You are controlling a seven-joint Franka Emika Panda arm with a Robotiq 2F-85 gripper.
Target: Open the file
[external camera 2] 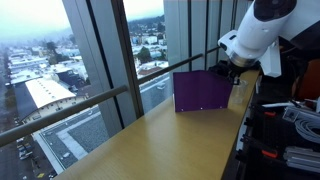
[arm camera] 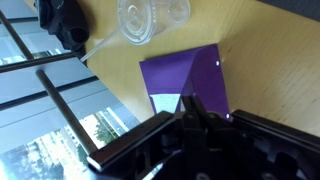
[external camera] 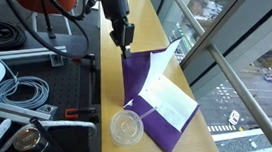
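The purple file (external camera: pixel 139 78) lies on the wooden table (external camera: pixel 143 20) with its cover lifted and white sheets (external camera: pixel 170 98) showing inside. In an exterior view the raised cover (external camera 2: pixel 203 92) stands nearly upright. My gripper (external camera: pixel 125 47) is above the file's far edge, shut on the edge of the purple cover. It also shows in an exterior view (external camera 2: pixel 228 72). In the wrist view the fingers (arm camera: pixel 190 105) are pressed together over the purple file (arm camera: pixel 185 72).
A clear round plastic cup stands on the table beside the file, also in the wrist view (arm camera: pixel 150 18). A black bench with cables (external camera: pixel 22 92) runs along one side. A window railing (external camera: pixel 208 39) runs along the other table edge.
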